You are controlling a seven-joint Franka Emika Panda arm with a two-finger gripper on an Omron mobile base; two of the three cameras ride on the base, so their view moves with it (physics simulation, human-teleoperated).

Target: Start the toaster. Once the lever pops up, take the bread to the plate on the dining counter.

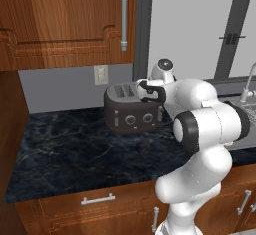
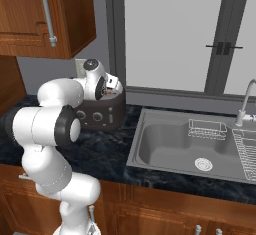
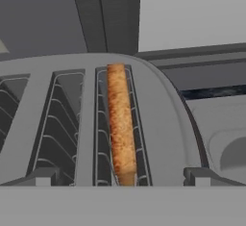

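The dark rounded toaster [image 1: 131, 113] stands on the black marble worktop [image 1: 65, 149] by the wall, with its silver knobs facing me; it also shows behind my arm as the toaster [image 2: 102, 114]. In the hand view the golden-brown bread [image 3: 120, 124] stands on edge in the rightmost slot of the toaster [image 3: 163, 119]. My gripper [image 3: 123, 178] hovers just above that slot, open, with one fingertip [image 3: 45, 177] on each side of the bread and nothing held. From the base views the gripper [image 1: 149, 92] [image 2: 111, 91] hangs over the toaster's right end.
A steel sink [image 2: 165, 151] with a wire rack [image 2: 206, 128] and a faucet [image 2: 244, 104] lies right of the toaster. A wooden wall cupboard [image 1: 65, 19] hangs above the worktop's left part. A window [image 2: 170, 34] rises behind, and a wall outlet [image 1: 101, 74] sits beside the toaster.
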